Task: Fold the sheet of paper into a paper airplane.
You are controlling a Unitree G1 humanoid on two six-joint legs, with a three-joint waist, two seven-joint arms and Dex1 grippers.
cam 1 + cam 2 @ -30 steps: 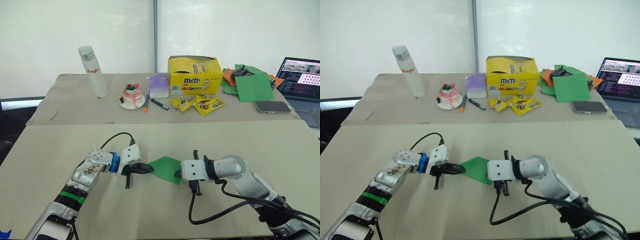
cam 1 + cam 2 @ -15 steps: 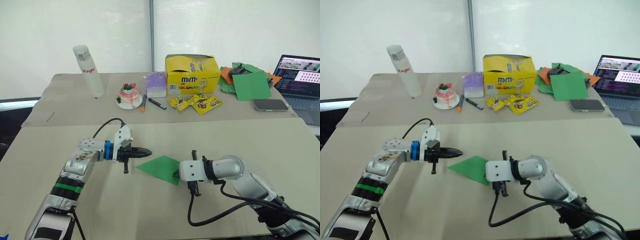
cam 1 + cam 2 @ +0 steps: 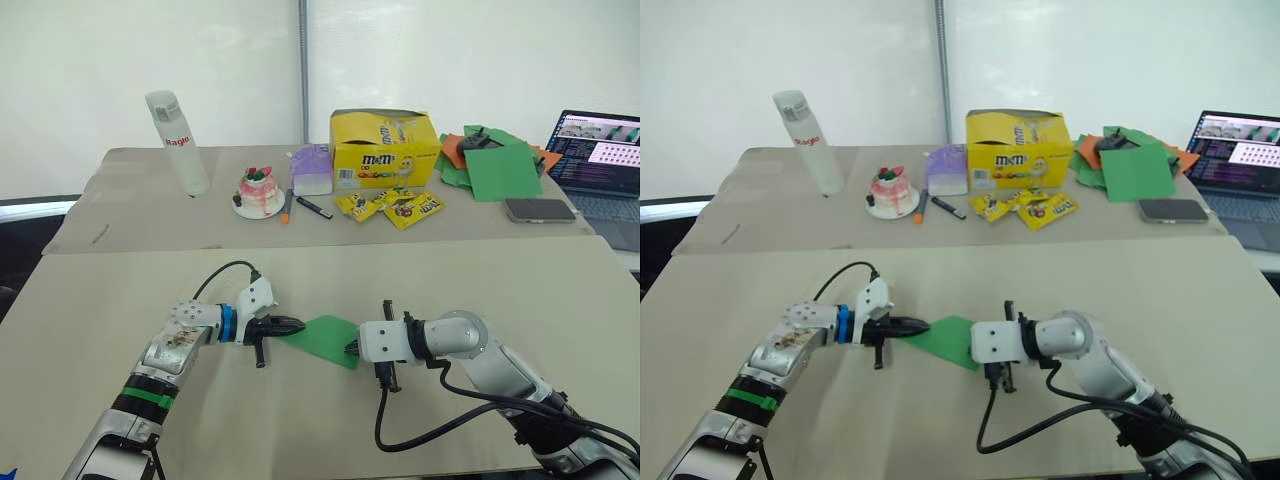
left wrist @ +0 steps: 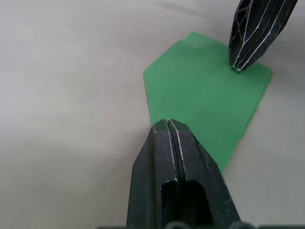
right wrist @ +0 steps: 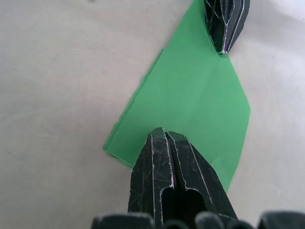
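Half a second ago the left gripper (image 3: 288,324) hovered clear of the sheet of paper (image 3: 325,338); now its closed fingertips press the wedge's 9 o'clock point, holding nothing. Opposite, the right gripper (image 3: 352,348), fingers likewise together and empty, pins the 3 o'clock edge on the near table (image 3: 450,290), so another crease looks imminent. At 12 o'clock, the yellow M&M's box (image 3: 387,148) stands open, contents unseen.
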